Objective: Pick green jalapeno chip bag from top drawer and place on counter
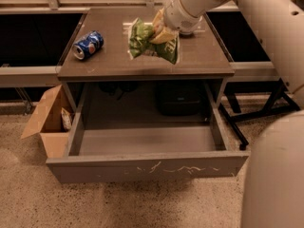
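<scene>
One wide grey drawer sits nearest the camera: the top drawer (147, 167) is pulled fully out, its front panel marked with pale scratches and its bare grey floor showing. To its left, on the speckled floor (28, 198), a brown cardboard box (45, 120) stands open with a small pale packet (66, 119) upright inside it. Above and behind the drawer lies the counter (109, 61), glossy and dark brown. On its left part a blue soda can (88, 44) lies on its side, with a red-and-white mark whose brand name cannot be read. Toward the middle right, the green jalapeno chip bag (142, 39) hangs crumpled over the tabletop. Its white lettering shows only in fragments, none legible as a word. The gripper (160, 31) is pinched onto the bag's upper edge, reaching in from the white arm (247, 8) at upper right. Whether the bag's lower corner touches the counter cannot be told.
</scene>
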You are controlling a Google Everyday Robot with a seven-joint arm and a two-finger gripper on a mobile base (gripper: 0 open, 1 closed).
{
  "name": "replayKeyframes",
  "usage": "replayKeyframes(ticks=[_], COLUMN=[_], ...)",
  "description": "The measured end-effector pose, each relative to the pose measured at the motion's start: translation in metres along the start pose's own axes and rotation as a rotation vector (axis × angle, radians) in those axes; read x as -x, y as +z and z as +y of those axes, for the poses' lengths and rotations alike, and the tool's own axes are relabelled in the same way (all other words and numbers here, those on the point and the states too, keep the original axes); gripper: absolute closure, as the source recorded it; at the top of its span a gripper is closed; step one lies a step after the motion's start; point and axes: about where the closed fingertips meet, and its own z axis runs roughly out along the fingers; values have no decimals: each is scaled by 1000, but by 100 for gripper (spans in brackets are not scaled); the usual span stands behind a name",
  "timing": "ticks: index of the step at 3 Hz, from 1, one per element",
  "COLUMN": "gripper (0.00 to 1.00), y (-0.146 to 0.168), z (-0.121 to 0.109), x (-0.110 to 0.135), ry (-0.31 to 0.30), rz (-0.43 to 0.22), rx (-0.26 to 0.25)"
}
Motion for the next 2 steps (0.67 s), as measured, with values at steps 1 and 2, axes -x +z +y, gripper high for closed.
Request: replayKeyframes(ticks=[1, 2], gripper=[62, 38], y=[6, 14], z=[-23, -32], x=[-18, -38], ry=[32, 74], rz=[-36, -59], rx=[-22, -31])
